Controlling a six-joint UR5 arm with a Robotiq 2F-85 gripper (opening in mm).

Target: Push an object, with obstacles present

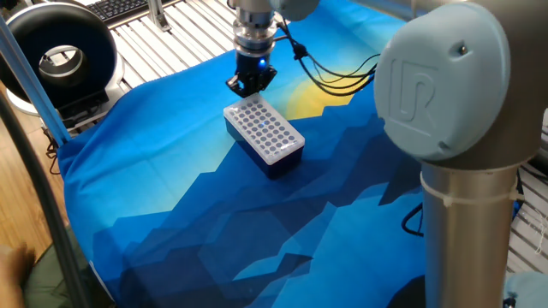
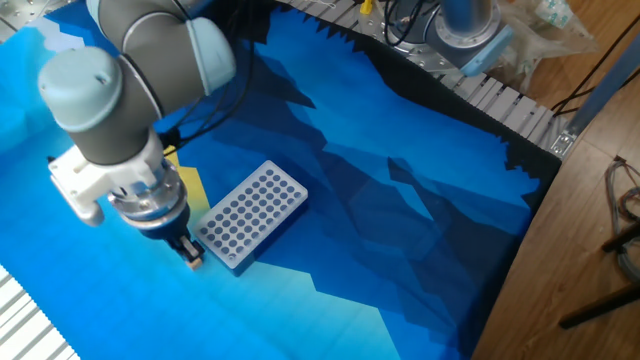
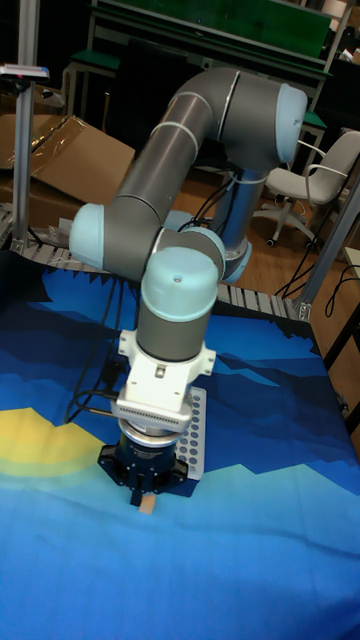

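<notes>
The object, a tiny tan wooden cube (image 2: 197, 263), lies on the blue cloth just off the near corner of the obstacle, a blue-sided box with a white holed top (image 2: 250, 215). My gripper (image 2: 189, 254) points straight down with its fingers together, their tips touching the cube's side. In the tall fixed view the cube (image 3: 148, 506) peeks out under the gripper (image 3: 142, 492), with the box (image 3: 191, 436) behind it. In one fixed view the gripper (image 1: 249, 84) stands at the far end of the box (image 1: 264, 133), and the cube is hidden there.
My arm's big elbow (image 1: 462, 128) fills the right foreground. Black cables (image 1: 338, 75) trail over the yellow patch of cloth. A round black device (image 1: 56, 56) sits on the slatted table (image 1: 188, 34) at the left. My arm's base (image 2: 465, 30) stands beyond the cloth.
</notes>
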